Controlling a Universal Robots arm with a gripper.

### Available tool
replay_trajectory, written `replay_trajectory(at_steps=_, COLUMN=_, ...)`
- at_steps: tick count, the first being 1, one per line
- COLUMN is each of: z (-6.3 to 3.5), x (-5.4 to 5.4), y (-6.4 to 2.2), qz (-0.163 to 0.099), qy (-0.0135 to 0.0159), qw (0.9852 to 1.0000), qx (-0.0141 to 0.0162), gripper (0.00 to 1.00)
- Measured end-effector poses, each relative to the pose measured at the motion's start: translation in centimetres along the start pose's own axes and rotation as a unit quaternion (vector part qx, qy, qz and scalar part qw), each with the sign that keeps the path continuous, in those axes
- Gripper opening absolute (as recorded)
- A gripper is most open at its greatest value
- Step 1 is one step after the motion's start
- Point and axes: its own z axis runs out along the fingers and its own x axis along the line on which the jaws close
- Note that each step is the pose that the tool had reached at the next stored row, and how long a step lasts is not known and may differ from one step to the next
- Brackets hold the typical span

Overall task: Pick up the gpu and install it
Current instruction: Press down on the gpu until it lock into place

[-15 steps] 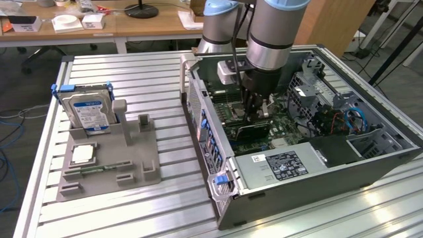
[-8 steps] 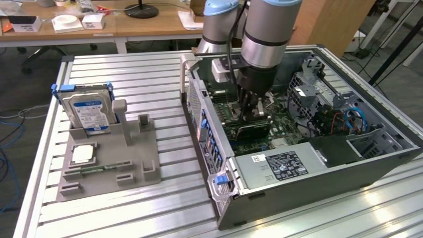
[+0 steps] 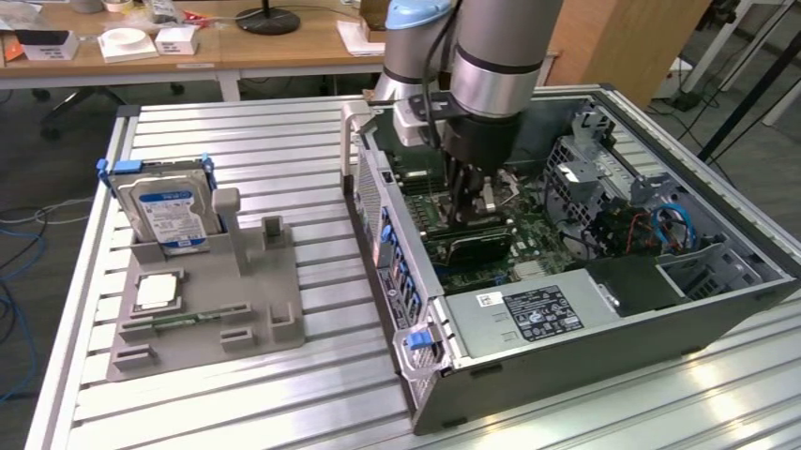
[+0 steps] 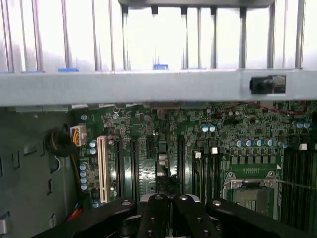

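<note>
**Exterior view: gripper down inside the open computer case**

Exterior view: the robot arm (image 3: 494, 56) reaches down into the open computer case (image 3: 651, 309), which lies on its side on a slatted aluminium table (image 3: 250, 131). The gripper (image 3: 476, 202) hangs low over the green motherboard (image 3: 482, 272), its dark fingers pressed together. Directly beneath the fingertips sits a dark, flat rectangular card, the gpu (image 3: 470, 246), lying among the motherboard slots; the fingers do not pinch it; whether they touch it cannot be told. A power supply with a white label (image 3: 538, 314) occupies the near corner of the case, and blue cables (image 3: 676, 220) curl at the exterior view's right.

On the table, towards the exterior view's left, a grey parts holder (image 3: 206, 319) carries an upright hard drive with a blue label (image 3: 169, 211) and a small square silver processor (image 3: 157, 292) lying flat.

In the wrist view, the closed black fingers (image 4: 156, 215) meet above the motherboard (image 4: 223, 134), near a white expansion slot (image 4: 102, 168) and the empty processor socket (image 4: 250, 191). The grey case wall (image 4: 148, 87) runs across behind.
</note>
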Motion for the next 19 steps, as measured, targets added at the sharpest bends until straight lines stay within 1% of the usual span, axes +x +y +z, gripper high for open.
replay_trajectory(at_steps=6, z=-0.48, x=0.0, y=1.01, qz=0.000, qy=0.0001, qw=1.0000, qx=-0.0011, gripper=0.11)
replay_trajectory(at_steps=11, z=-0.70, x=0.1, y=2.11, qz=0.000, qy=0.0002, qw=1.0000, qx=-0.0015, gripper=0.11)
replay_trajectory(at_steps=13, z=-0.78, x=0.1, y=2.48, qz=0.000, qy=0.0002, qw=1.0000, qx=-0.0025, gripper=0.11)
replay_trajectory(at_steps=14, z=-0.80, x=0.1, y=2.64, qz=0.000, qy=0.0002, qw=1.0000, qx=-0.0041, gripper=0.11)
replay_trajectory(at_steps=15, z=-0.82, x=0.1, y=2.75, qz=0.000, qy=0.0003, qw=1.0000, qx=-0.0065, gripper=0.11)
replay_trajectory(at_steps=17, z=-0.87, x=0.1, y=2.97, qz=0.000, qy=0.0006, qw=0.9999, qx=-0.0127, gripper=0.11)
replay_trajectory(at_steps=19, z=-0.93, x=0.2, y=3.16, qz=0.000, qy=0.0011, qw=0.9998, qx=-0.0201, gripper=0.11)
